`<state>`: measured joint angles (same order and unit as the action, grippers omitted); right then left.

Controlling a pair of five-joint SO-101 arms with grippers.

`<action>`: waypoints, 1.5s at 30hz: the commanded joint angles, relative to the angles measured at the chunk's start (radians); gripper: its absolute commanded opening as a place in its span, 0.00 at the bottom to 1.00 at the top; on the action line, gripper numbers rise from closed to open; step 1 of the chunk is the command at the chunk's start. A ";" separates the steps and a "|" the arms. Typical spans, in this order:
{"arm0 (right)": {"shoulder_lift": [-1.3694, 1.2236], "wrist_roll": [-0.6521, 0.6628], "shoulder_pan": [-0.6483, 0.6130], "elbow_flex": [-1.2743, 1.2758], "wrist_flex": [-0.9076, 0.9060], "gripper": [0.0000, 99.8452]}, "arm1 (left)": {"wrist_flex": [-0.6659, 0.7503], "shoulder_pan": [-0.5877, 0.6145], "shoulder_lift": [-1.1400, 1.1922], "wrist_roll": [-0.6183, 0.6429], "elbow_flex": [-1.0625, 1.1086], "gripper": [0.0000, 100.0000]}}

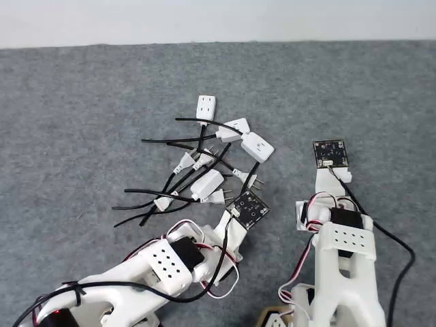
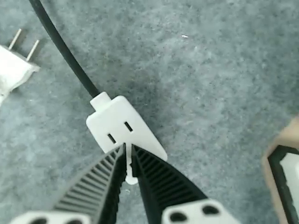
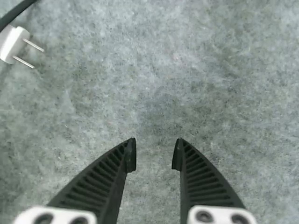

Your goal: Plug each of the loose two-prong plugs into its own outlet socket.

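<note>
A white outlet socket with two slots lies face up on the grey carpet, its black cord running away from me. My left gripper is shut to a thin slit, tips over the socket's near end. A loose two-prong plug lies beside the cord. From above, several white plugs and sockets lie tangled with black cords ahead of the left arm's wrist board. My right gripper stands open over bare carpet, a two-prong plug off to one side.
The right arm's wrist board sits right of the pile. Another socket lies at the pile's far end. A tan-edged dark object shows at the left wrist view's border. Grey carpet stretches around the tangle.
</note>
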<state>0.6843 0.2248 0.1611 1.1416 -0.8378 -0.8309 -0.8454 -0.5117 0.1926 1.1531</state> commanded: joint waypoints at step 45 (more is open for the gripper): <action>-0.558 0.824 -0.730 -0.707 -0.237 0.20 | 0.092 1.261 -0.373 -0.470 0.196 0.15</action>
<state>0.2148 1.0349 -0.5370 0.5815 -1.0894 -0.7633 0.4112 -0.7695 -0.2662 1.3188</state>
